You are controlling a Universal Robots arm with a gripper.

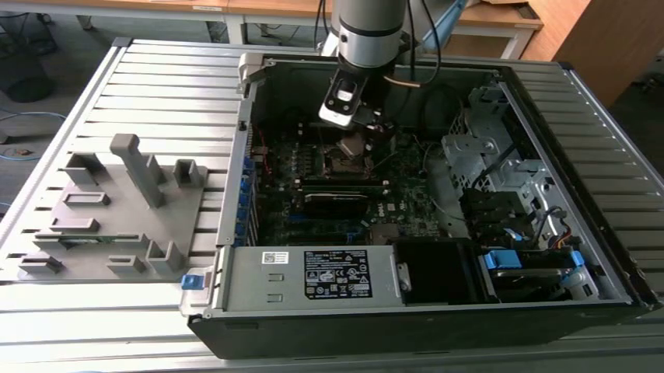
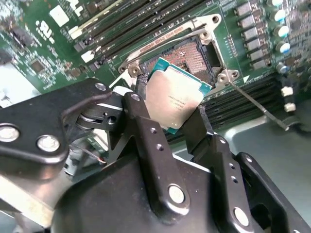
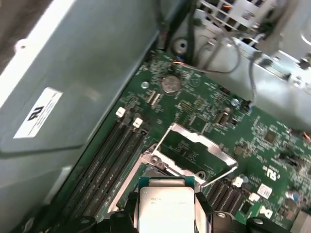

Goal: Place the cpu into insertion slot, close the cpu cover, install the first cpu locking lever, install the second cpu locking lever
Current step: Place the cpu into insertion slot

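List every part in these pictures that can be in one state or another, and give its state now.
cpu: held tilted above the insertion slot, not seated
insertion slot: uncovered and empty, contacts exposed
cpu cover: swung up, open
locking lever: unlatched, standing free
gripper: jaws shut on the cpu's edges

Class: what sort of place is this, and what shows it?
Probably a robotics lab or workshop: an opened computer case lies on a slatted metal table, the gripper holds the cpu near the insertion slot, and wooden desks stand behind.
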